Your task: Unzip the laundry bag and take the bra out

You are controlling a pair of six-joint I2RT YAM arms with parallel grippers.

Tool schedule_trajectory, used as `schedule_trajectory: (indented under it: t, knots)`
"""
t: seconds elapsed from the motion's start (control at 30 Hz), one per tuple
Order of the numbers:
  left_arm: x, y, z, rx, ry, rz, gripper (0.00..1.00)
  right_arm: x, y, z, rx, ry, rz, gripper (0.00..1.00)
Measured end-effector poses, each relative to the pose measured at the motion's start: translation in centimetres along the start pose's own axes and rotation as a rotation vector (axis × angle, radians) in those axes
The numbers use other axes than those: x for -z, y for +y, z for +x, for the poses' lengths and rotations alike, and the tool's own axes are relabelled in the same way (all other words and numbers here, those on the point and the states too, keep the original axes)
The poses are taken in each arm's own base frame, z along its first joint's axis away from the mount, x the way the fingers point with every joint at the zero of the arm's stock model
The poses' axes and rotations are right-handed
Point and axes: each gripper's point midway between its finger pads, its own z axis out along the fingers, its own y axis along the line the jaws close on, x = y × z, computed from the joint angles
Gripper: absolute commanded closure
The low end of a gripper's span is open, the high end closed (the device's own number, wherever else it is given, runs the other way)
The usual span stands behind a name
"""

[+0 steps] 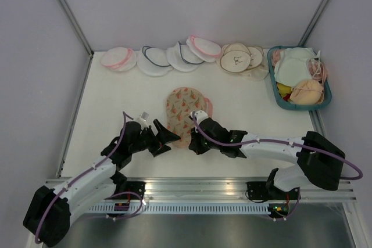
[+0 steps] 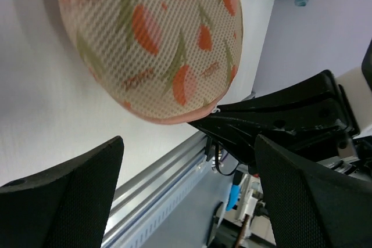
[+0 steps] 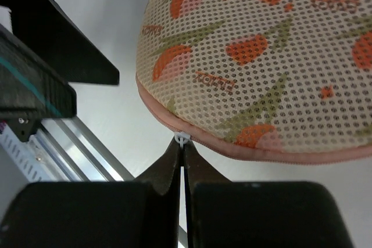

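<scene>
While the laundry bag [image 1: 185,117] lies flat on the white table [image 1: 116,103], its single rounded body runs away from the arms and its pink zip trim [image 3: 244,148] is shut along the near edge. The right gripper [image 3: 183,143] sits at the bag's near end with its fingers pressed together, pinching the small white zip pull [image 3: 182,138] that sticks out from the trim. The left gripper [image 2: 189,140] hovers just beside the bag's near end on its left, with its jaws spread wide, holding nothing and clear of the fabric. From the left wrist the bag's rounded near end [image 2: 157,39] fills the upper frame. Well beyond the bag, a row of round pouches [image 1: 154,61] lines the table's far edge. A teal basket [image 1: 297,104] of pale garments stands far off to the bag's right.
</scene>
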Motion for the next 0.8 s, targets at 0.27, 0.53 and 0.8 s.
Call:
schedule_trajectory:
  t: [0.27,0.53,0.8]
  knots:
    - [1.9,0.4,0.6,0.189,-0.069,0.061,0.03,-3.0,3.2,-1.1,-0.045,-0.033,-0.154,1.00]
    - [1.7,2.2,-1.4,0.316,-0.203,0.011,0.01,-3.4,5.6,-3.2,-0.072,-0.096,-0.250,0.99]
    - [-0.7,5.6,-2.7,0.368,-0.261,-0.132,0.03,-3.1,6.5,-3.8,-0.070,-0.111,-0.298,1.00]
